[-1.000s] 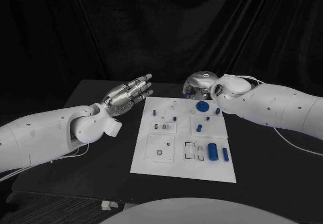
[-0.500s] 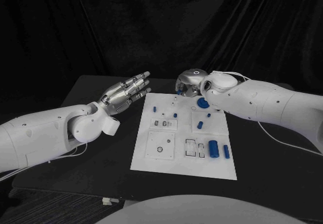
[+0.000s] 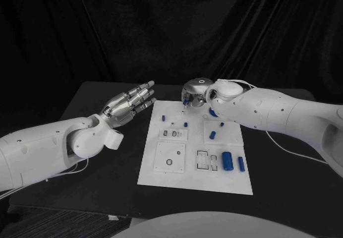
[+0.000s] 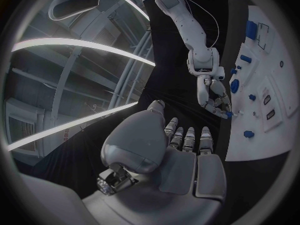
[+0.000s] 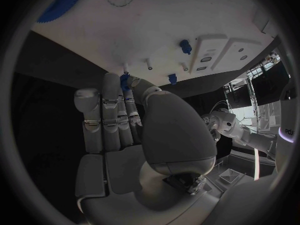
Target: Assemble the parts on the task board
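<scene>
The white board (image 3: pixel 174 173) is seen in the middle of the head view, lying flat on the black table (image 3: pixel 286 183). Small blue parts are spread over it: a large cylinder (image 3: pixel 226 160) and a slimmer pin (image 3: pixel 240 164) in the lower right of the board, and a peg (image 3: pixel 213 134) near its centre.

The right hand (image 3: pixel 194 94) is held over the board's upper edge, just above centre of the frame. A small blue part (image 5: pixel 125 81) is pinched at its fingertips, as seen in the right wrist view and in the left wrist view.

The left hand (image 3: pixel 130 103) is raised left of the board's upper corner, released, with fingers straight and held together, nothing in them.
</scene>
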### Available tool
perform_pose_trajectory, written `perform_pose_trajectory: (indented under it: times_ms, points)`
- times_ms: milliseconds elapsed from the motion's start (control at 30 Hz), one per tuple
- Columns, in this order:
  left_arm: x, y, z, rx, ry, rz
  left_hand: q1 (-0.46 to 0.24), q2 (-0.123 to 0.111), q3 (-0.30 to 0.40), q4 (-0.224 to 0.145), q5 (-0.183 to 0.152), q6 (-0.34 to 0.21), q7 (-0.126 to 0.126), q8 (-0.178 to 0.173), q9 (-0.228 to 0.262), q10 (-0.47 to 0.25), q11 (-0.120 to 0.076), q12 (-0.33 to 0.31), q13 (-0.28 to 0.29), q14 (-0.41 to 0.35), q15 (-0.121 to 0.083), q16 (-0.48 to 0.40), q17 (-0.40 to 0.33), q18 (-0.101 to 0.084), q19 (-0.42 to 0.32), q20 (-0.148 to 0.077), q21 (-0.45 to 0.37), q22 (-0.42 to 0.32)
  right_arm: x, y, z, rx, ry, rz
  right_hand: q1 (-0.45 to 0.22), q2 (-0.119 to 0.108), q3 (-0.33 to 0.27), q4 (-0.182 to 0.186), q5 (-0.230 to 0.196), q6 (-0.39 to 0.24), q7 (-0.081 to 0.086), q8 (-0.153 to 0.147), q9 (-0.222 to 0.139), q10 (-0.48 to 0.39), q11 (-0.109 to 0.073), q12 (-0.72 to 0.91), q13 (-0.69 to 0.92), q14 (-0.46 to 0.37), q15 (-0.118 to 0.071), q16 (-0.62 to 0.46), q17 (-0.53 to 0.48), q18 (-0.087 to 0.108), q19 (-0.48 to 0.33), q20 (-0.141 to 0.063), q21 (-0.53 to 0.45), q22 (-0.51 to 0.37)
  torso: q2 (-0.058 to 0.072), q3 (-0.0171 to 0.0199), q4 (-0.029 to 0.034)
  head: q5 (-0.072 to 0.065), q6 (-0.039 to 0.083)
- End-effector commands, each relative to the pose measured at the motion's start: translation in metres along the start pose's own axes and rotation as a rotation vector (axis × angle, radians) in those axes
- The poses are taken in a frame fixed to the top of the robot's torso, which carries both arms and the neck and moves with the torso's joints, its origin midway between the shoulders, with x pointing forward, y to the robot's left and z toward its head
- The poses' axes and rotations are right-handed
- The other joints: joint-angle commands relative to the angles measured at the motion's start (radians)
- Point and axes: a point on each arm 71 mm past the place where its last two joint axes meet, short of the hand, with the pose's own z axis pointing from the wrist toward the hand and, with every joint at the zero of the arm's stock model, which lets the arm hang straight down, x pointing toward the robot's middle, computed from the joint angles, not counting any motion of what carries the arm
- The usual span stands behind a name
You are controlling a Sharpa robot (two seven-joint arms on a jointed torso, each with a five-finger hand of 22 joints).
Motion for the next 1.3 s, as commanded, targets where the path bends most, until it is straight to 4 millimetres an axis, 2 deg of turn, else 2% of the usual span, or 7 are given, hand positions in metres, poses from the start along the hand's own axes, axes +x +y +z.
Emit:
perform_pose_trajectory:
  times_ms: [33, 367, 600, 1300]
  points:
    - [0.001, -0.001, 0.001, 0.014, 0.002, -0.002, 0.01, 0.0, 0.004, -0.003, 0.007, 0.004, -0.001, 0.006, 0.001, 0.0, 0.0, -0.007, -0.001, -0.002, -0.001, -0.004, -0.001, 0.018, -0.001, 0.007, -0.006, -0.002, 0.004, -0.002, 0.0, 0.032, 0.034, 0.004, -0.003, -0.01, 0.006, 0.001, -0.005, -0.016, 0.001, -0.009, -0.001, -0.008, 0.006, -0.01, 0.0, -0.008, 0.001, 0.003, 0.002, -0.007, -0.01, 0.0, -0.007, -0.001, 0.004, 0.0003, 0.0037, -0.003, 0.003]
    - [0.002, 0.0, 0.002, 0.01, 0.007, -0.004, 0.01, 0.0, 0.005, -0.003, 0.008, 0.004, -0.001, 0.007, 0.001, 0.0, 0.0, -0.007, -0.001, -0.002, 0.0, -0.004, -0.001, 0.018, -0.001, 0.007, -0.006, -0.002, 0.008, -0.005, -0.001, 0.062, 0.067, 0.007, 0.001, -0.015, 0.014, -0.001, -0.004, -0.03, 0.002, -0.02, -0.001, -0.019, 0.01, -0.023, 0.001, -0.019, 0.002, 0.002, 0.003, -0.003, -0.025, 0.002, -0.021, -0.012, 0.004, 0.0016, 0.0089, -0.009, 0.001]
    - [0.002, 0.0, 0.002, 0.008, 0.008, -0.004, 0.01, 0.0, 0.005, -0.004, 0.008, 0.004, -0.001, 0.007, 0.001, 0.0, 0.0, -0.007, -0.001, -0.002, 0.002, -0.004, -0.001, 0.019, -0.001, 0.007, -0.006, -0.002, 0.01, -0.006, -0.001, 0.074, 0.079, 0.009, 0.004, -0.016, 0.018, -0.003, -0.003, -0.033, 0.001, -0.023, -0.001, -0.024, 0.011, -0.027, 0.001, -0.025, 0.001, 0.001, 0.003, -0.001, -0.033, 0.002, -0.029, -0.018, 0.002, -0.002, 0.0044, -0.002, -0.002]
    - [0.002, 0.001, 0.003, 0.0, 0.01, -0.005, 0.01, 0.001, 0.006, -0.004, 0.008, 0.006, 0.0, 0.008, 0.001, 0.0, 0.0, -0.007, -0.001, -0.002, 0.008, -0.004, -0.001, 0.019, -0.001, 0.008, -0.006, -0.002, 0.015, -0.006, -0.003, 0.074, 0.108, 0.014, 0.004, -0.023, 0.027, -0.004, -0.009, -0.054, 0.002, -0.039, -0.002, -0.046, 0.015, -0.04, 0.002, -0.048, -0.003, -0.004, 0.004, 0.006, -0.063, -0.001, -0.055, -0.037, 0.001, -0.0036, 0.0042, 0.0, -0.008]
